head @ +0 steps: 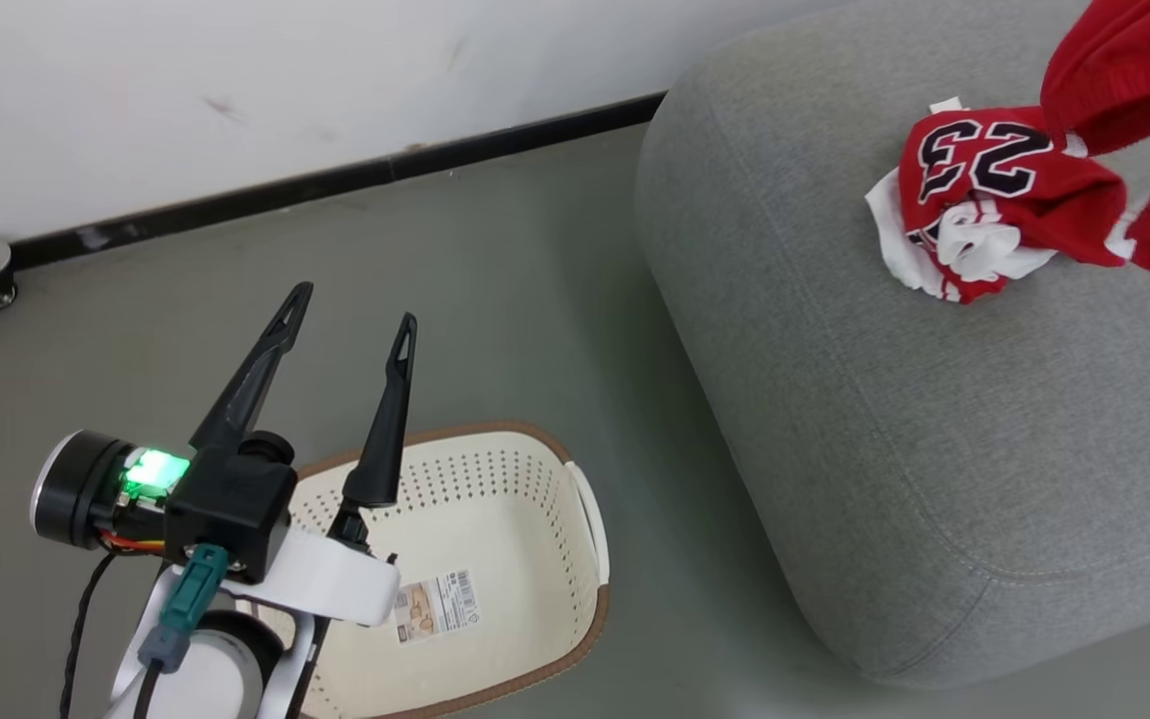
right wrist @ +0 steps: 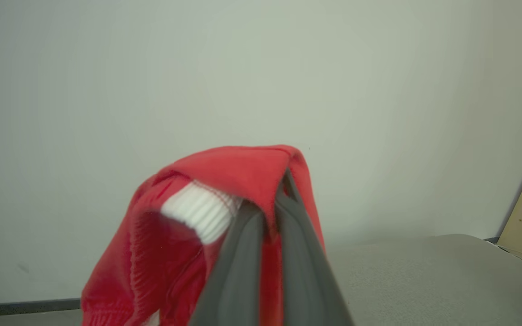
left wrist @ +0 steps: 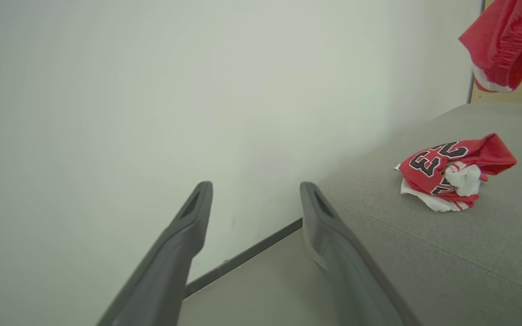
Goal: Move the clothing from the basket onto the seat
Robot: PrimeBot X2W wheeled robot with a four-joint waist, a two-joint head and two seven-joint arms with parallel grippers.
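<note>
- Nearest to me in the head view, at the lower left, is the left claw (head: 353,305). Its two dark fingers are spread wide with nothing between them, and a green light (head: 158,469) glows on its wrist.
- Beneath and to the right of that arm, the basket (head: 525,499) stands on the grey-green floor (head: 495,260). It is cream with perforated sides and a brown rim, and a barcode label (head: 435,604) shows on its bottom.
- Right of the basket and apart from it stands the sofa (head: 884,429), light grey with rounded edges. Its far left corner comes close to the white wall (head: 236,80) and the black skirting strip (head: 335,180).
- On top of the sofa, toward the far right, lies the jersey (head: 994,190). It is crumpled, red with white trim, and the black-and-white 23 faces up.
- My right claw (right wrist: 270,203) is closed on the plain red garment (right wrist: 224,176). In its wrist view the fingers pinch a fold of cloth that drapes over their tips and hangs down to the left, with a white ribbed band showing.
- In the head view that garment hangs in the top right corner, over the sofa and just beyond the jersey. I cannot tell whether its lower end touches either of them.
- In the left wrist view the left claw points past the sofa's left edge toward the wall, with the jersey off to its right.
</note>
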